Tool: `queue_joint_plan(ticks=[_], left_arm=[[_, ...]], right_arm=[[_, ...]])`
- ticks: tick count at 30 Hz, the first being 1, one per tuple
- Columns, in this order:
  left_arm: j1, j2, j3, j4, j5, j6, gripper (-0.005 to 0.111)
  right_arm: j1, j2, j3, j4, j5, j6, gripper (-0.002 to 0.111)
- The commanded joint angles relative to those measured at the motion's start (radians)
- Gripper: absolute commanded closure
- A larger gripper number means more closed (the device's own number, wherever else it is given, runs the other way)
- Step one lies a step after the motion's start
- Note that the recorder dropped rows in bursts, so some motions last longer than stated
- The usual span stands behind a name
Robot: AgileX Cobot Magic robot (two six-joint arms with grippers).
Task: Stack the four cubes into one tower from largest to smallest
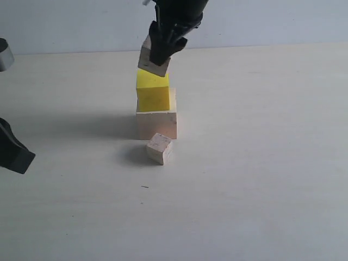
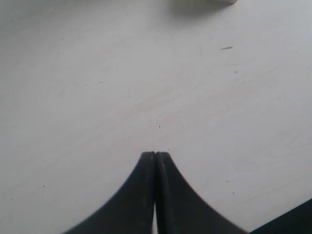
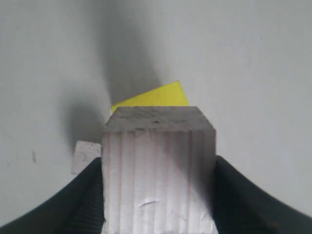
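**Exterior view.** The largest cube (image 1: pixel 156 125), pale wood, stands on the counter (image 1: pixel 255 179). The yellow cube (image 1: pixel 153 93) rests on top of it, set toward its 9 o'clock edge and turned slightly out of line. The right gripper (image 1: pixel 161 50) reaches down from 12 o'clock and clamps the layered-grain cube (image 1: pixel 151 61), which is tilted just above the yellow cube. Whether its lower corner touches the yellow top cannot be told. The smallest cube (image 1: pixel 159 148) lies on the counter at 6 o'clock of the largest cube, just beside it and turned at an angle. The left gripper (image 1: pixel 15 152) sits low at 9 o'clock, well apart from the stack.

**Left wrist view.** The left gripper (image 2: pixel 155 158) has its two dark fingers (image 2: pixel 139 195) pressed together with nothing between them, over bare counter (image 2: pixel 97 87).

**Right wrist view.** The right gripper (image 3: pixel 158 204) is closed on the layered-grain cube (image 3: pixel 158 161), with one dark finger (image 3: pixel 73 204) against each side face. A corner of the yellow cube (image 3: pixel 156 96) shows past the held cube. The smallest cube (image 3: pixel 87 156) lies on the counter (image 3: pixel 243 58) beside it, partly hidden.
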Motion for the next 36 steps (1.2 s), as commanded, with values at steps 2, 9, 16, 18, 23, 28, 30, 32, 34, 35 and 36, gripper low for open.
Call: queue_joint_plan(ticks=[2, 9, 16, 18, 23, 28, 30, 32, 34, 35, 36], left_arm=[[0.001, -0.004, 0.007, -0.014, 0.003, -0.005, 0.106], [0.001, -0.004, 0.007, -0.013, -0.023, -0.005, 0.106], [0.001, -0.004, 0.007, -0.013, -0.022, -0.003, 0.106], [0.001, -0.004, 0.007, -0.013, -0.022, -0.003, 0.106], [0.001, -0.004, 0.007, -0.013, -0.015, -0.003, 0.106], [0.001, -0.004, 0.007, -0.016, -0.004, -0.003, 0.106], [0.001, -0.004, 0.007, -0.016, -0.002, -0.003, 0.106], [0.001, -0.004, 0.007, -0.016, -0.002, -0.003, 0.106], [0.001, -0.004, 0.007, -0.016, -0.002, -0.003, 0.106], [0.001, -0.004, 0.007, -0.016, -0.002, -0.003, 0.106], [0.001, -0.004, 0.007, -0.016, -0.002, -0.003, 0.106]], right_arm=[[0.044, -0.007, -0.052, -0.079, 0.014, 0.538, 0.108], [0.168, -0.007, -0.125, -0.262, 0.014, 0.963, 0.108], [0.173, 0.013, -0.128, -0.358, 0.014, 1.155, 0.108], [0.159, 0.027, -0.128, -0.329, 0.014, 1.174, 0.108], [0.157, 0.072, -0.128, -0.296, 0.014, 1.181, 0.108], [0.157, 0.085, -0.128, -0.300, 0.014, 1.221, 0.108], [0.157, 0.085, -0.128, -0.310, 0.014, 1.228, 0.108], [0.157, 0.085, -0.128, -0.310, 0.014, 1.230, 0.108], [0.157, 0.086, -0.128, -0.310, 0.014, 1.241, 0.108], [0.157, 0.086, -0.128, -0.310, 0.014, 1.243, 0.108], [0.157, 0.086, -0.128, -0.310, 0.014, 1.243, 0.108]])
